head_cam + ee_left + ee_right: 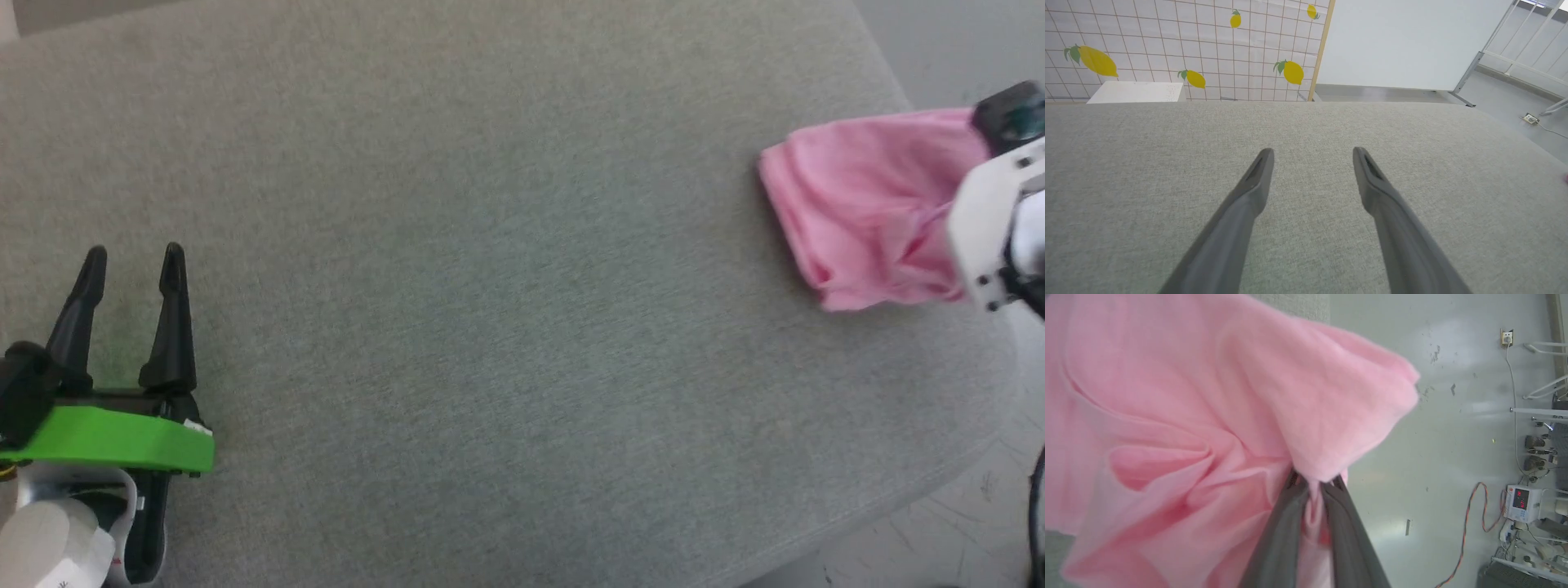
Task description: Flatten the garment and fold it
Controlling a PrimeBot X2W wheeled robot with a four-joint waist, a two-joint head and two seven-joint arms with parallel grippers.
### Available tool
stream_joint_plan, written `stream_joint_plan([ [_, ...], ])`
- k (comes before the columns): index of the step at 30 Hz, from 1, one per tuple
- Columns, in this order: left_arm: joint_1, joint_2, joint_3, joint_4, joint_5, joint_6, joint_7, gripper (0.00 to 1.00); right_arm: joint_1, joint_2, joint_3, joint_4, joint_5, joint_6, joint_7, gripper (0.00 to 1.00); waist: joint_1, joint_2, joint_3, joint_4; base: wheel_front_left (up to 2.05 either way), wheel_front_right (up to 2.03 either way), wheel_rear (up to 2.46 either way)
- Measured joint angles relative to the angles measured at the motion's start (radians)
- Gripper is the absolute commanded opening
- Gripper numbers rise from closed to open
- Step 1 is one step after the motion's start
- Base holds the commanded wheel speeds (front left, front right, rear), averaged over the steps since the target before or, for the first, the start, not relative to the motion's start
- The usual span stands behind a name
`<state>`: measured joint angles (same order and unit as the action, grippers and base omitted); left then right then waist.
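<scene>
Beneath and ahead of the fingers of the left gripper [132,257] spreads a broad grey fabric-covered surface [490,327]. Beyond those fingertips, past the surface's far edge, stand a tiled wall printed with lemons [1167,49] and a plain white board [1404,41]. Well off to the right of those fingers, at the surface's right edge, the garment [857,204] hangs in a bunched pink mass; whether its lowest folds touch the fabric I cannot tell. The right gripper [1314,482] has its two dark fingers pinched together on a gathered fold of the garment, with cloth billowing above and to the left of the fingertips. The left gripper's fingers stand wide apart, grey fabric showing between them.
</scene>
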<state>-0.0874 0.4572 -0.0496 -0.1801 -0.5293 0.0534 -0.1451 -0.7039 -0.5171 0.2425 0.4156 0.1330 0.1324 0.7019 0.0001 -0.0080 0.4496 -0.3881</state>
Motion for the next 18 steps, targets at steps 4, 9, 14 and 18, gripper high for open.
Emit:
stream_joint_plan([
  [4,-0.002,0.007,0.005,-0.004,-0.002,0.0,0.0,1.0,0.0,0.032,-0.112,0.013,-0.064,0.0,-0.04,0.0,0.0001,0.0,0.062,0.028,0.0,0.0,0.0],
  [9,-0.003,0.008,0.002,0.0,-0.007,-0.001,-0.002,1.0,0.0,0.087,-0.222,0.021,-0.147,0.0,-0.078,1.0,0.0001,0.0,0.101,0.081,0.0,0.0,0.0],
  [14,-0.013,0.002,-0.012,0.021,-0.007,-0.005,-0.015,1.0,0.006,0.119,-0.314,0.021,-0.21,0.0,-0.064,1.0,0.0002,0.0,0.105,0.116,0.0,0.0,0.0],
  [18,-0.014,-0.019,-0.035,0.057,-0.007,-0.008,-0.032,1.0,0.027,0.134,-0.384,-0.011,-0.229,0.0,-0.032,1.0,0.0001,0.0,0.071,0.13,0.0,0.0,0.0],
])
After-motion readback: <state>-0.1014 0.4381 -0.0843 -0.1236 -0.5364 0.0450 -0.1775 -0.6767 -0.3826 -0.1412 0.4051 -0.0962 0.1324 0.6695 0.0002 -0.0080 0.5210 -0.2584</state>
